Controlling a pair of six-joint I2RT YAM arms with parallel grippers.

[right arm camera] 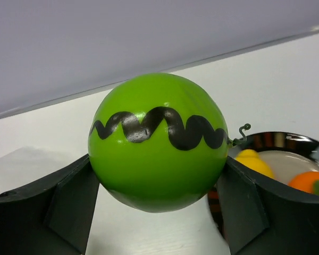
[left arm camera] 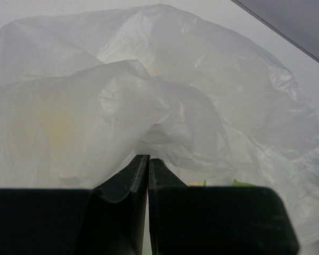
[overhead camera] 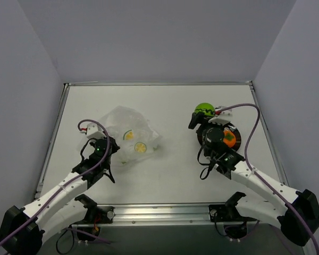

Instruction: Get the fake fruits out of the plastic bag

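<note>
Between the right pincer's (right arm camera: 158,159) fingers sits one green fruit (right arm camera: 157,133), beside one plate (right arm camera: 287,139) bearing one yellow fruit (right arm camera: 253,162) and one orange fruit (right arm camera: 308,183). Left pincer (left arm camera: 149,159), pressed together, nips one plastic bag (left arm camera: 202,95), crumpled on the bench's (overhead camera: 175,106) left, long axis unclear.

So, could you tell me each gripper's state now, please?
Left gripper: shut on the crinkly translucent plastic bag.
Right gripper: holding the round green black-striped fake fruit.
</note>
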